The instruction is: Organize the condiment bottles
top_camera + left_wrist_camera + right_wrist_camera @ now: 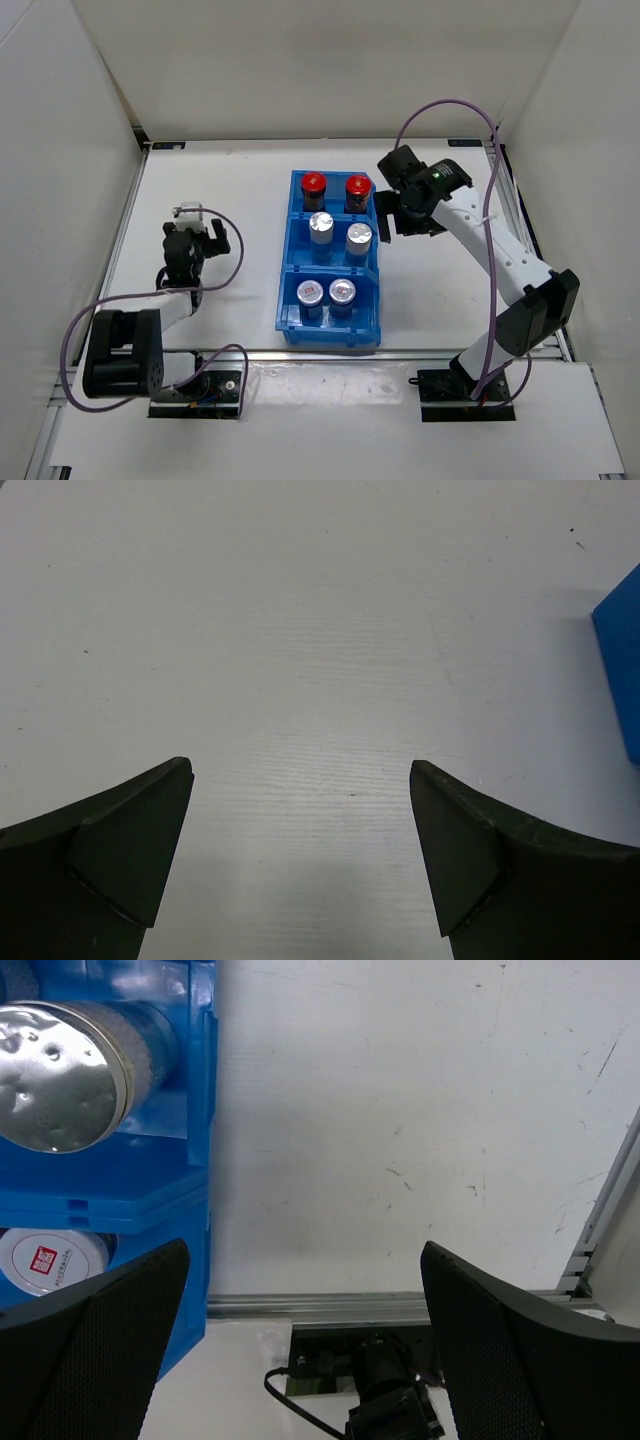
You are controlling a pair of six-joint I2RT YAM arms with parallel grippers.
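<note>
Six condiment bottles stand in the blue three-compartment bin. Two red-capped bottles fill the far compartment, two silver-capped ones the middle, and two shorter silver-capped ones the near one. My right gripper is open and empty just right of the bin's far end. In the right wrist view the open gripper has a silver-capped bottle and a cap with a red mark to its left, inside the bin. My left gripper is open and empty over bare table, well left of the bin.
White walls enclose the table on the left, back and right. A metal rail runs along the right edge. The bin's corner shows at the right of the left wrist view, where the left gripper faces bare table.
</note>
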